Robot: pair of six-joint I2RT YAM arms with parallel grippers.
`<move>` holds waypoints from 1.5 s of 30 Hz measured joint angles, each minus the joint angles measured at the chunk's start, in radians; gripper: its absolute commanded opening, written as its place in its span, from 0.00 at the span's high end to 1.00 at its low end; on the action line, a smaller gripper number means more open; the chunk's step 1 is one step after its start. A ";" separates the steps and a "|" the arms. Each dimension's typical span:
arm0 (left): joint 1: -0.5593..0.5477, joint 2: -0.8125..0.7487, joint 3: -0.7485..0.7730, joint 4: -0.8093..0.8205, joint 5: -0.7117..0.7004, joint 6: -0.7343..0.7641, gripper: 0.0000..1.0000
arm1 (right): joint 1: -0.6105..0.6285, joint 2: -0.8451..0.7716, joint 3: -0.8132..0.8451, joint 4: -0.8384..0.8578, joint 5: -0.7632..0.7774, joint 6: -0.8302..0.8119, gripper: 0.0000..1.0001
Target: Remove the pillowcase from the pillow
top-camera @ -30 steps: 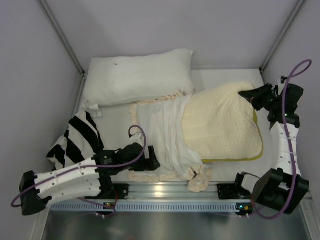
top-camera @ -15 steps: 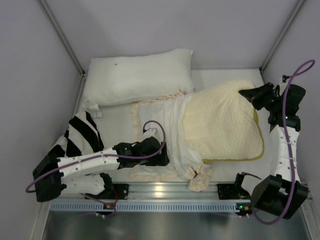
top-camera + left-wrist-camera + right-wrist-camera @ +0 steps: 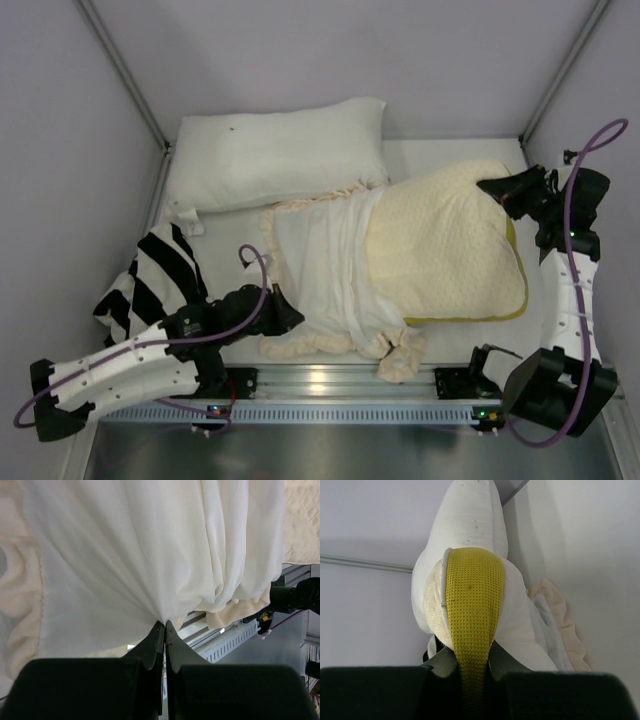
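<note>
The pillow [image 3: 445, 245], cream and dimpled with yellow piping, lies at the right, its left part still inside the pillowcase [image 3: 320, 265]. The pillowcase shows its white inner side and a cream ruffled border. My left gripper [image 3: 287, 318] is shut on a pinch of the white pillowcase cloth [image 3: 125, 555], the jaws meeting at the fold [image 3: 165, 625]. At the pillow's far right corner, my right gripper [image 3: 498, 188] is shut on the yellow edge [image 3: 472, 605], which runs down between its fingers [image 3: 470, 664].
A plain white pillow [image 3: 275, 150] lies at the back left. A black-and-white striped cloth [image 3: 150, 275] sits at the left edge beside my left arm. A metal rail [image 3: 330, 385] runs along the near edge. Walls close in left and right.
My left gripper reached right into the pillowcase, shut on its white cloth, and has drawn back a little to the left. The right arm holds still.
</note>
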 measured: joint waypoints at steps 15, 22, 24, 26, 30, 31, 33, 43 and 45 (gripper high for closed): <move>0.000 -0.384 0.377 -0.581 -0.242 -0.051 1.00 | 0.002 0.080 -0.006 -0.003 -0.001 -0.001 1.00; 0.000 -0.457 0.472 -0.726 -0.296 -0.081 1.00 | -0.009 0.121 -0.003 -0.003 -0.010 0.008 1.00; 0.001 -0.457 0.473 -0.746 -0.296 -0.082 1.00 | -0.024 0.141 0.005 -0.004 -0.016 0.009 1.00; 0.005 -0.457 0.487 -0.761 -0.296 -0.083 1.00 | -0.048 0.172 0.014 -0.004 -0.018 0.015 1.00; 0.011 -0.457 0.555 -0.776 -0.305 -0.084 1.00 | -0.089 0.258 0.041 0.002 -0.019 0.037 1.00; 0.013 -0.457 0.581 -0.780 -0.309 -0.084 1.00 | -0.095 0.277 0.046 0.006 -0.020 0.044 1.00; 0.019 -0.457 0.625 -0.787 -0.316 -0.080 1.00 | -0.106 0.312 0.055 0.022 -0.019 0.061 1.00; 0.029 -0.411 0.529 -0.779 -0.258 -0.020 0.41 | -0.037 0.323 0.055 0.119 -0.008 0.096 1.00; 0.029 -0.339 0.449 -0.734 -0.190 0.026 0.01 | 0.003 0.306 0.054 0.126 0.003 0.084 1.00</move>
